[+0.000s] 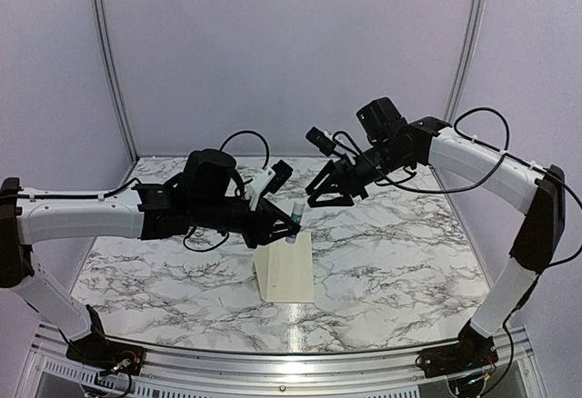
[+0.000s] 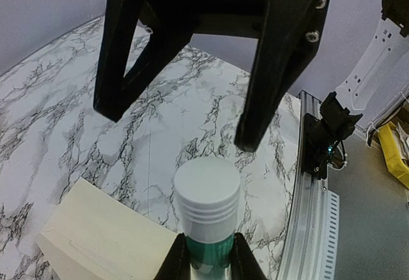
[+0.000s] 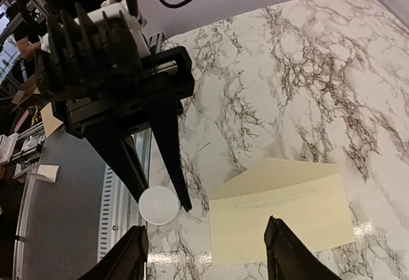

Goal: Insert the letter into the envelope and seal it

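Observation:
The cream envelope (image 1: 287,275) lies flat on the marble table, its flap folded out; it also shows in the left wrist view (image 2: 96,238) and in the right wrist view (image 3: 281,213). My left gripper (image 1: 293,225) is shut on a white-and-green glue tube (image 2: 206,200), held above the envelope's far end with its white cap on, pointing toward the right gripper. My right gripper (image 1: 333,196) is open and empty, a little beyond the tube; the cap (image 3: 158,204) shows beside its left finger. The white letter is not visible in any view.
The aluminium rail (image 2: 313,229) runs along the table's near edge. The left arm (image 1: 91,216) reaches across from the left and the right arm (image 1: 482,162) from the right, meeting over the table's middle. Pale walls enclose the back and sides.

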Controlling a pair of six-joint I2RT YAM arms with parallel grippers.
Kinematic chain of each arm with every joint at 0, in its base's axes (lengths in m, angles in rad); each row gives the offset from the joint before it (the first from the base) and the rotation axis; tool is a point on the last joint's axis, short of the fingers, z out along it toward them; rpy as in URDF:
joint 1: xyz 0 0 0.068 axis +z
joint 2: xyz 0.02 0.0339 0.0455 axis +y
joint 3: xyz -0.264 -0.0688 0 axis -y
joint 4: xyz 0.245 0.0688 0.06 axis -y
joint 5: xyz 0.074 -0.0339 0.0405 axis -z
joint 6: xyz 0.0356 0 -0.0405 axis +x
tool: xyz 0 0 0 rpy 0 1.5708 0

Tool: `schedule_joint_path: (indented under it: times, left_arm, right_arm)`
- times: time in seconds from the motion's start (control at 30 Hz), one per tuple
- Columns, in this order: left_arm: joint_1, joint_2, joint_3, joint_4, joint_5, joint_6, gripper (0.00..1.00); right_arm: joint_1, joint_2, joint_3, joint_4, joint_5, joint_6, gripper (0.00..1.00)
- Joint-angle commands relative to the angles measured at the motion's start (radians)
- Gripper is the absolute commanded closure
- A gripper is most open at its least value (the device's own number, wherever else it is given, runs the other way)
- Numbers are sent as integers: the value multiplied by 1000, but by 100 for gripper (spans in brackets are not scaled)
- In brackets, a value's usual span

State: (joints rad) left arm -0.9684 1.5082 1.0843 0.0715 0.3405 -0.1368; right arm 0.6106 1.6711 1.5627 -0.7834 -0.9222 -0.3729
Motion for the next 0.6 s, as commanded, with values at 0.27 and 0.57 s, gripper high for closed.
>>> schedule_joint_path:
  times: [0.27, 0.57]
  left_arm:
    - [-4, 18, 3, 97, 73, -24, 100]
    - [-4, 22, 0, 99, 65, -26, 96]
  right_arm:
    - [71, 21, 47, -17, -59, 22, 52]
    - [72, 27, 45, -15, -104, 26, 95]
